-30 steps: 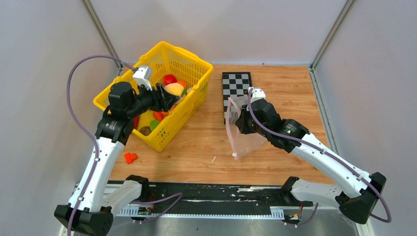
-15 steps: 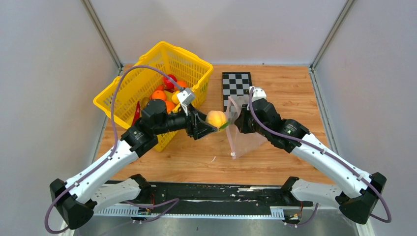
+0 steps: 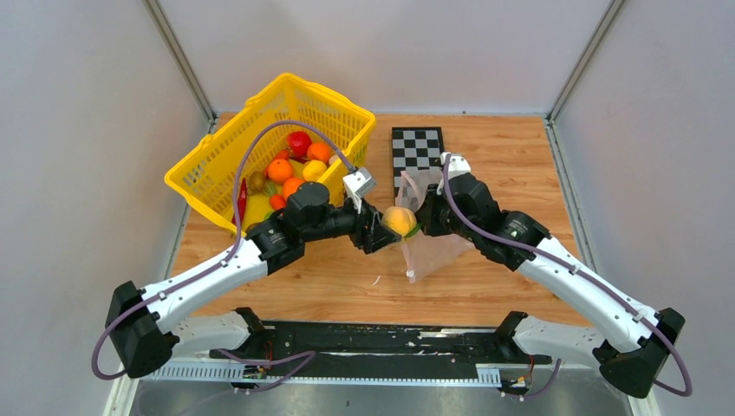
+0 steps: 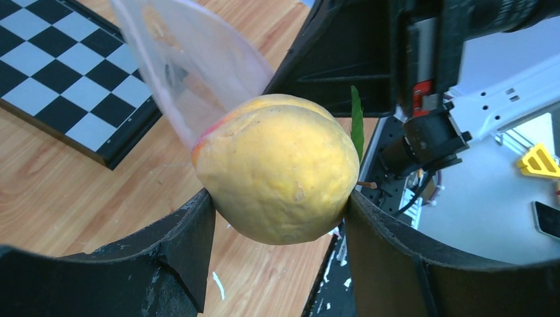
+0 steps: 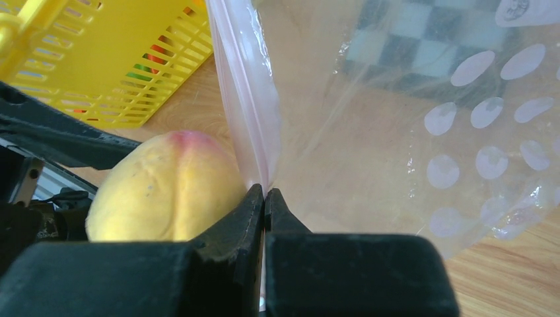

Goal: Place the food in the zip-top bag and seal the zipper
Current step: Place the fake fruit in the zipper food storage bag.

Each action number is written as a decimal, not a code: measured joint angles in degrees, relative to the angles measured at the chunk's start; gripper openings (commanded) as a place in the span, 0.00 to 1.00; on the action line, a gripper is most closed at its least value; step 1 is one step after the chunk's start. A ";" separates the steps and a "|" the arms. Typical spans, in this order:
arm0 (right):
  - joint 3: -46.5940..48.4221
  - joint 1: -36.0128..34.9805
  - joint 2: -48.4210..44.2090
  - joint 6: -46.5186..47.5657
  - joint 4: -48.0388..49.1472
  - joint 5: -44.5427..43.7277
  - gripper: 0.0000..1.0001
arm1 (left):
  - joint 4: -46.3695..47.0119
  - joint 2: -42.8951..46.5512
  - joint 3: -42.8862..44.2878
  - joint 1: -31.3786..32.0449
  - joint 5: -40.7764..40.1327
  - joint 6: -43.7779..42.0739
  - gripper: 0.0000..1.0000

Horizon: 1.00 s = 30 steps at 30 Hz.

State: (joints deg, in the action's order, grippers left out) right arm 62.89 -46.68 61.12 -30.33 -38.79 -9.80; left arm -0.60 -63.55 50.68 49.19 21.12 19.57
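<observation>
Clamping yellow peach (image 4: 277, 172) between left gripper (image 3: 395, 227) jaws, right at zip-top bag (image 5: 396, 132) mouth, 9 o'clock side, ready for insertion. Pinching zipper (image 5: 245, 119) edge with right gripper (image 5: 264, 198), pressed tight, likely holding bag upright toward peach. Remaining food (image 3: 290, 169) in yellow basket (image 3: 212, 160), 10 o'clock.

Centre: peach (image 3: 399, 219) at bag (image 3: 439, 251) mouth; basket (image 3: 198, 166) left; checkerboard (image 3: 416, 147) behind.

Pale grey walls (image 3: 390, 52) — wooden tabletop (image 3: 520, 156)

The right claw (image 5: 264, 193) hides the underside of the peach (image 5: 165, 188) in the right wrist view; at one o'clock the checkerboard (image 5: 403, 46) shows only blurred through the zip-top bag (image 5: 343, 145).
</observation>
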 measured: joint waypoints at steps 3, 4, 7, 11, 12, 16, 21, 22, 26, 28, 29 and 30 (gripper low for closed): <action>0.02 0.37 -0.96 0.24 0.00 0.57 0.00 | 0.26 -0.76 -0.20 0.24 -1.55 -0.50 0.43; 0.04 0.48 -1.31 0.39 0.00 0.79 0.00 | 0.35 -0.87 -0.31 0.33 -2.16 -0.63 0.43; 0.04 0.72 -2.12 0.44 -0.02 1.18 0.00 | 0.28 -1.38 -0.39 0.55 -4.44 -1.05 0.43; 0.15 0.74 -2.78 0.42 -0.02 2.60 0.00 | 0.07 -1.64 -0.81 0.68 -7.10 -1.53 0.44; 0.22 0.74 -2.86 0.42 0.13 3.43 0.00 | 0.00 -1.75 -0.85 0.70 -7.89 -1.55 0.44; 0.48 0.57 -3.02 0.31 0.74 7.82 0.00 | -0.04 -1.97 -1.01 0.72 -11.23 -1.38 0.44; 0.48 0.57 -3.02 0.13 2.08 10.84 0.00 | -0.39 -2.34 -0.98 0.96 -14.56 -0.76 0.44; 0.48 0.57 -3.02 0.00 2.54 11.19 0.00 | -0.81 -2.60 -0.98 1.16 -15.04 -0.76 0.45; -0.20 0.57 -3.41 -1.16 4.85 11.04 0.00 | -1.79 -3.89 -0.63 2.54 -15.47 -0.85 0.47; -0.98 0.57 -3.78 -1.66 5.90 10.75 0.00 | -1.81 -4.46 -0.48 3.32 -14.49 -0.96 0.48; -1.20 0.57 -3.82 -1.77 6.16 10.71 0.00 | -1.77 -4.61 -0.46 3.54 -13.79 -1.03 0.49; -1.38 0.57 -3.82 -1.92 6.34 10.69 0.00 | -1.77 -4.72 -0.37 3.78 -13.07 -1.05 0.51</action>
State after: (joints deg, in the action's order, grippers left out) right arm 61.52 -46.11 57.30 -32.25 -32.45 0.89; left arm -2.37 -68.27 50.30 52.97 8.05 18.52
